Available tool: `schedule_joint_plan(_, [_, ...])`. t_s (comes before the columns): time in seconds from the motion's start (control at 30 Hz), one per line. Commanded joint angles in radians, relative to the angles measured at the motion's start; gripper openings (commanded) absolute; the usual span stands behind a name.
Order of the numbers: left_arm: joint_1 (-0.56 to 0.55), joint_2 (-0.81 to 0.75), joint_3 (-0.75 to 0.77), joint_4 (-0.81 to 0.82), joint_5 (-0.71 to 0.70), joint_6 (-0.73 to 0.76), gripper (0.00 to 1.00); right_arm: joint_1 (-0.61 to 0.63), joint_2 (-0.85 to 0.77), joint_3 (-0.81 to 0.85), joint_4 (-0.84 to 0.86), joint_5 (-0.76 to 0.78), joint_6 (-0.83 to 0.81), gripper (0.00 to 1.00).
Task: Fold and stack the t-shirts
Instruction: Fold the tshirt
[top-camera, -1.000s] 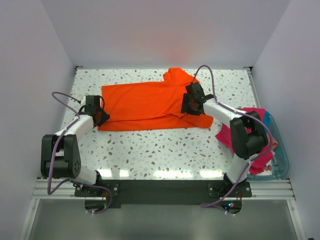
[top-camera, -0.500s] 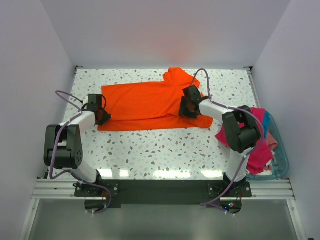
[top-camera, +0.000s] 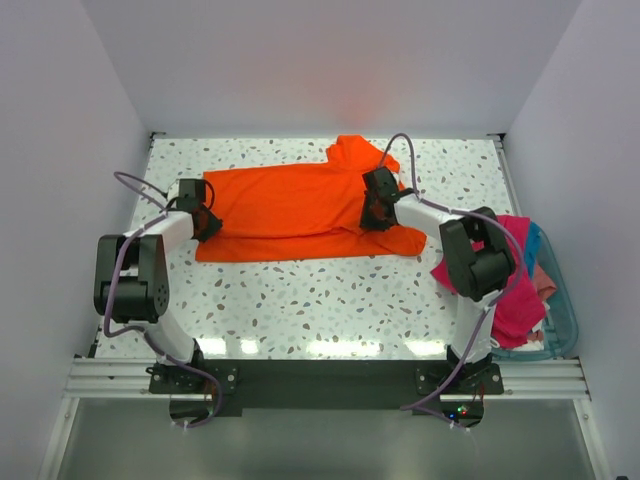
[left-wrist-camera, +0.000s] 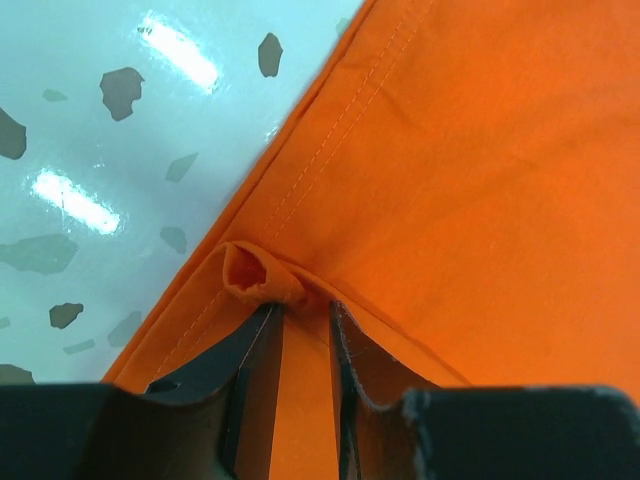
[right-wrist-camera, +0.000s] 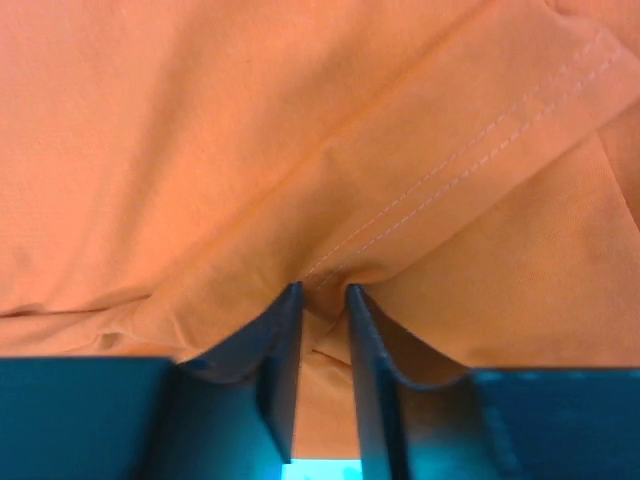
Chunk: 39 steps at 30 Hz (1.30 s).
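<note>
A bright orange t-shirt (top-camera: 290, 208) lies spread across the far half of the table, partly folded lengthwise. My left gripper (top-camera: 205, 222) is at its left hem, shut on a bunched fold of the orange cloth (left-wrist-camera: 262, 278). My right gripper (top-camera: 372, 212) is on the shirt's right part near a sleeve, shut on a pinch of orange cloth (right-wrist-camera: 322, 290). Magenta-pink and paler pink shirts (top-camera: 520, 300) lie heaped in and over a bin at the right.
A teal plastic bin (top-camera: 562, 330) sits at the right edge of the table. The speckled table top (top-camera: 320, 300) lies bare in front of the orange shirt. White walls enclose the table on three sides.
Both grippers have moved a little down toward the table. The shirt's near fold has barely shifted.
</note>
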Motion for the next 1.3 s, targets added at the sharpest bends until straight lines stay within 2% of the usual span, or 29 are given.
schedule_joint_plan(0.0, [0.004,0.017,0.050,0.021,-0.032,-0.010,0.29,0.004,0.018,0.051,0.033,0.011,0.009,0.26])
schedule_joint_plan(0.07, [0.006,0.021,0.059,0.019,-0.033,-0.007,0.29,0.004,0.020,0.062,0.030,0.016,0.005,0.16])
schedule_joint_plan(0.23, [0.006,0.038,0.093,0.016,-0.041,0.001,0.29,0.002,0.043,0.119,0.006,0.022,-0.007,0.01])
schedule_joint_plan(0.77, [0.017,0.110,0.193,0.015,-0.029,0.019,0.28,0.004,0.181,0.371,-0.022,0.024,-0.076,0.00])
schedule_joint_plan(0.97, [0.020,0.081,0.194,0.019,-0.026,0.030,0.33,0.004,0.239,0.450,0.027,-0.021,-0.125,0.00])
schedule_joint_plan(1.03, [0.020,0.065,0.188,0.021,-0.021,0.030,0.39,0.006,0.263,0.479,0.020,-0.029,-0.147,0.04])
schedule_joint_plan(1.07, [0.020,0.058,0.185,0.021,-0.017,0.029,0.41,0.006,0.270,0.507,0.012,-0.029,-0.155,0.09])
schedule_joint_plan(1.1, [0.020,0.051,0.177,0.024,-0.015,0.026,0.44,0.006,0.276,0.516,0.000,-0.027,-0.165,0.16])
schedule_joint_plan(1.13, [0.020,0.043,0.171,0.024,-0.012,0.026,0.47,0.006,0.277,0.525,-0.006,-0.021,-0.184,0.30])
schedule_joint_plan(1.2, [0.020,0.015,0.159,0.035,0.003,0.027,0.51,0.006,0.258,0.524,-0.010,0.002,-0.202,0.41])
schedule_joint_plan(1.23, [0.018,-0.004,0.142,0.041,0.006,0.024,0.53,0.006,0.244,0.516,-0.010,0.011,-0.214,0.51])
schedule_joint_plan(1.27, [0.018,-0.014,0.131,0.047,0.016,0.021,0.54,0.004,0.210,0.500,-0.010,0.020,-0.219,0.55])
